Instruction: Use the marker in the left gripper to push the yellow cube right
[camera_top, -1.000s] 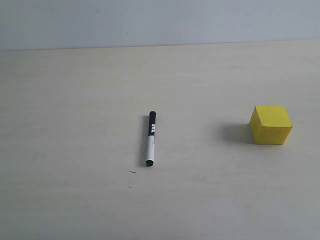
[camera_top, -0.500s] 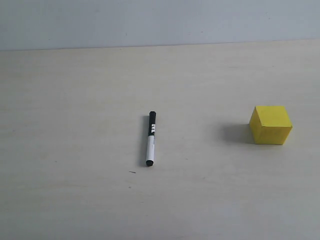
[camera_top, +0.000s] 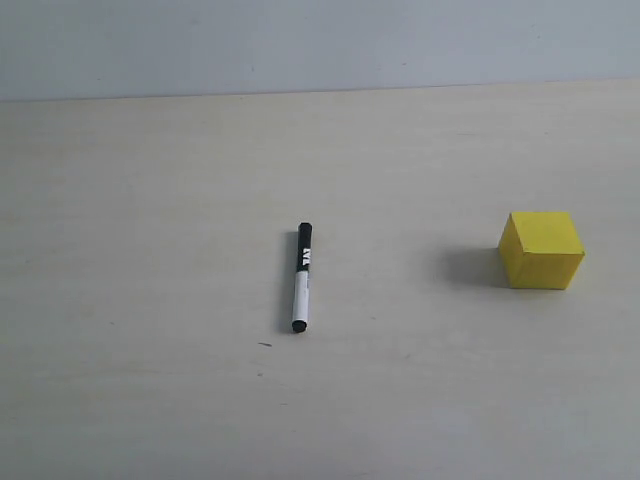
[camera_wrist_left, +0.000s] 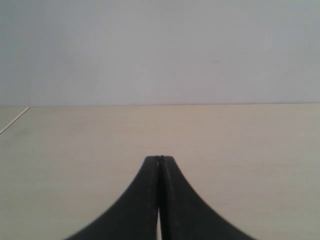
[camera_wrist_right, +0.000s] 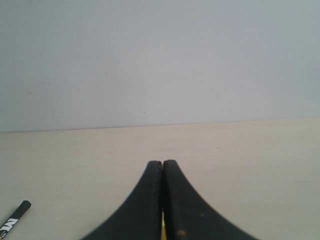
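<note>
The marker lies flat on the pale table near the middle of the exterior view, black cap pointing away, and nothing holds it. Its cap end also shows in the right wrist view. The yellow cube rests on the table to the right, well apart from the marker. A thin yellow sliver shows behind the right gripper's fingers. Neither arm appears in the exterior view. The left gripper is shut with its black fingers pressed together over bare table. The right gripper is likewise shut and empty.
The pale wooden table runs back to a plain grey-white wall. A tiny dark speck lies just in front of the marker. A table edge line shows in the left wrist view.
</note>
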